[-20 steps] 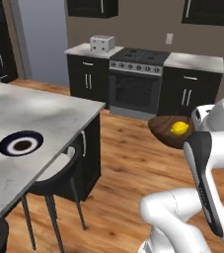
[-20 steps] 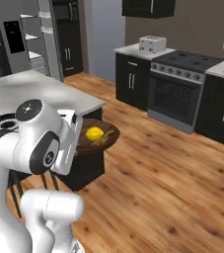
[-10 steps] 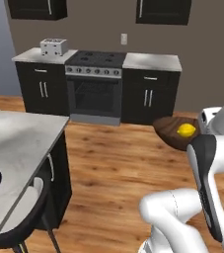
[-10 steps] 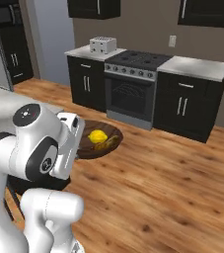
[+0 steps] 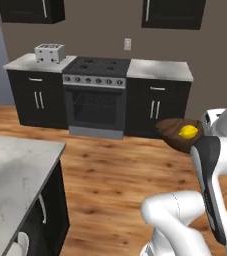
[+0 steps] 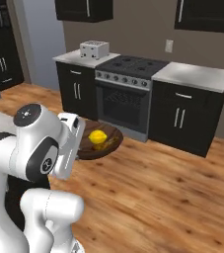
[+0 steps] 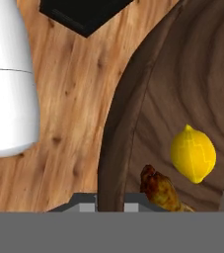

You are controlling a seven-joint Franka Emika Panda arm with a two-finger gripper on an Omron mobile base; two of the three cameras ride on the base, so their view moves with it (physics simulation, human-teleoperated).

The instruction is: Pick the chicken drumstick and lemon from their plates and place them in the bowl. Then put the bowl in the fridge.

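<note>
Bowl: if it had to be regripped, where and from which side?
Take the bowl by its rim, pinching the thin wall edge-on from outside, as the gripper does now in the hand view. It is wide and shallow, too broad to span, and the lemon and chicken drumstick lie inside, so probably keep it level.

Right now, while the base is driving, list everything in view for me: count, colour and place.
bowl: one, dark brown wood, carried above the floor, rim between the gripper's fingers
lemon: one, bright yellow, inside the bowl
chicken drumstick: one, golden-brown, in the bowl beside the lemon
stove: one, black with steel front, against the far wall
toaster: one, pale grey, on the counter left of the stove
island counter: one, grey stone, lower left
gripper: one, shut on the bowl's rim
</note>
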